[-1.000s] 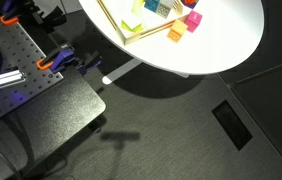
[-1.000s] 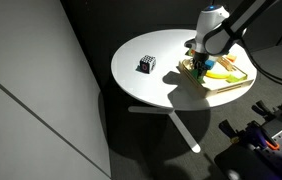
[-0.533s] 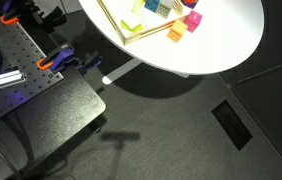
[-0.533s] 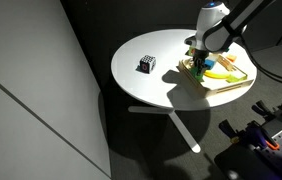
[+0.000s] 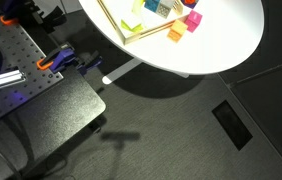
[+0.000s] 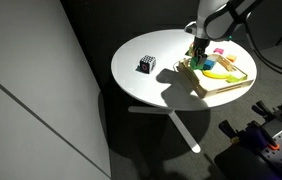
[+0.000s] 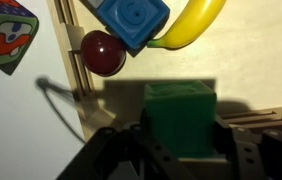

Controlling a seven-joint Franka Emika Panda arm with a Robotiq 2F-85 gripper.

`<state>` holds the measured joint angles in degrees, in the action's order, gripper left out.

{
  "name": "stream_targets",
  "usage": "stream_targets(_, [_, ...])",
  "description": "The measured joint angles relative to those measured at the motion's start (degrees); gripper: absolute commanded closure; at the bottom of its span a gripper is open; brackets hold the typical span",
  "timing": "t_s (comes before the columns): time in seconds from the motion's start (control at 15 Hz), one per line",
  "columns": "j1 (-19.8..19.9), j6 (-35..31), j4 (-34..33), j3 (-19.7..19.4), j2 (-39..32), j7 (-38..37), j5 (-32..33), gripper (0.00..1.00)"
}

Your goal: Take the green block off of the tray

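In the wrist view the green block [image 7: 180, 112] sits between my gripper's [image 7: 180, 140] two dark fingers, which are shut on its sides. It hangs over the tray's pale floor near the light-wood rim [image 7: 67, 45]. In an exterior view my gripper [image 6: 198, 50] is held a little above the far left corner of the tray [image 6: 219, 90] on the round white table [image 6: 161, 85]. The block in the jaws can be seen there. The tray's rim [image 5: 146, 35] also shows at the top of an exterior view, where the gripper is out of view.
A blue block [image 7: 131, 20], a yellow banana [image 7: 193, 24] and a red ball [image 7: 103, 52] lie in the tray. A colourful printed block [image 7: 5, 36] lies outside the rim. A black-and-white cube [image 6: 146, 65] stands on the table. A pale yellow block [image 5: 134, 23], an orange block [image 5: 175, 33] and a pink block [image 5: 193, 18] are nearby.
My gripper has risen a little above the tray corner and the arm has drawn up. The other objects have not moved.
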<state>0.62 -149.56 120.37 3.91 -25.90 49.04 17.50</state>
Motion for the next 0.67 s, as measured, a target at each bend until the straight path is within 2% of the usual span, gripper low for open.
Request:
stream_targets(0.6, [-2.20,0.66,-0.41,2.03,1.48,-3.78,-0.41,0.70])
stream_targets(0.67, [-2.29,0.66,-0.44,2.40,1.48,-4.13,-0.54,0.40])
